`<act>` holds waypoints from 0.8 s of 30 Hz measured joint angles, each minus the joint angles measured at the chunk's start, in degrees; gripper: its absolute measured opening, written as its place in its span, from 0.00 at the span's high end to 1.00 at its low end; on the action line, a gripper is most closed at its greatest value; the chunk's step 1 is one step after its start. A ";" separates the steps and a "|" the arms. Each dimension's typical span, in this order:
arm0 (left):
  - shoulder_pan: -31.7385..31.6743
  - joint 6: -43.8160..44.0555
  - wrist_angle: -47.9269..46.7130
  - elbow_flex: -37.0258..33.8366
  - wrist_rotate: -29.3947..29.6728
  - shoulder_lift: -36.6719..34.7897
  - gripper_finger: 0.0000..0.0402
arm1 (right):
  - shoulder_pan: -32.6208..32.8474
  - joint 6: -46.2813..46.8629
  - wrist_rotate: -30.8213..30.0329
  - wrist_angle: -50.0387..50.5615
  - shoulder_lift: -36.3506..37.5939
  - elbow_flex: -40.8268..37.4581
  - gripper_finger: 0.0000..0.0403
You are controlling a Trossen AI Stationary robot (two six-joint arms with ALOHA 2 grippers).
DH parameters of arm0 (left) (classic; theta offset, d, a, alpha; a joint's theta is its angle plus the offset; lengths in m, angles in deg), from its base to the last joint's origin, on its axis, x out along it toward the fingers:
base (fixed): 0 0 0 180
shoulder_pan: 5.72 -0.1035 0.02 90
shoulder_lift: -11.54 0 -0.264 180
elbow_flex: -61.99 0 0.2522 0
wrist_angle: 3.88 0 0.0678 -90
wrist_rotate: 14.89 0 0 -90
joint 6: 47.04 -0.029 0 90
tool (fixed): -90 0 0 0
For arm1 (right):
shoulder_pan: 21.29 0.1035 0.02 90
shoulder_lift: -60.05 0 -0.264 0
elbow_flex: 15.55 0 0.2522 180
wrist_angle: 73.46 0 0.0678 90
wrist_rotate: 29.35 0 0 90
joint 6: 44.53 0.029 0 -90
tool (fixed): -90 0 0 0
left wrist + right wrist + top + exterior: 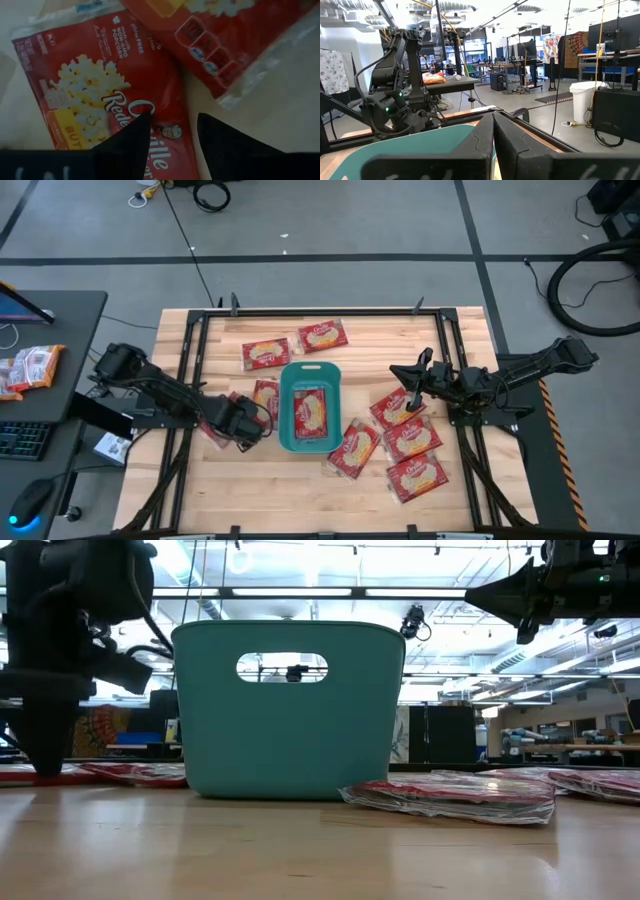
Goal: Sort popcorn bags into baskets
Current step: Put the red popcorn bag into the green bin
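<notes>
The teal bin [310, 370] [290, 730] stands mid-table with one red popcorn bag [311, 412] lying flat inside. Two bags [266, 354] [322, 335] lie beyond it, and several [392, 408] [412, 440] lie to its right. My left gripper [243, 430] [45, 755] [172, 122] is open, low over the bags left of the bin. Its fingers straddle the long edge of one bag [100, 100], and a second bag [225, 35] lies beside it. My right gripper [415, 372] [493, 140] is shut and empty. It is raised right of the bin and points toward it. My left gripper points down at the red bag's long edge [172, 107]. One finger [135, 135] is over the bag's printed face and the other [215, 140] over the bare wood beside it. I cannot tell whether either fingertip touches the bag, which lies flat on the table.
A dark metal frame [190, 340] runs round the wooden table's left, far and right sides. A desk [50, 330] to the left holds orange-and-white packets [30, 367] and a keyboard. There is bare wood along the table's near edge [250, 500].
</notes>
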 joint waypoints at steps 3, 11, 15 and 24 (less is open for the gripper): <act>0.44 -0.37 -0.64 0.23 0.72 1.75 0.59 | 0.00 0.00 0.00 0.00 0.00 0.00 0.95; 0.99 -3.00 -3.06 0.17 1.43 3.04 0.68 | 0.00 0.00 0.01 -0.01 0.00 0.00 0.95; 1.83 -3.18 -3.33 0.17 1.39 3.04 0.86 | 0.00 -0.02 0.00 0.02 0.00 0.00 0.95; 2.05 -5.35 -5.96 1.48 -4.31 0.88 0.97 | 0.00 -0.11 -0.50 0.01 0.00 0.00 0.95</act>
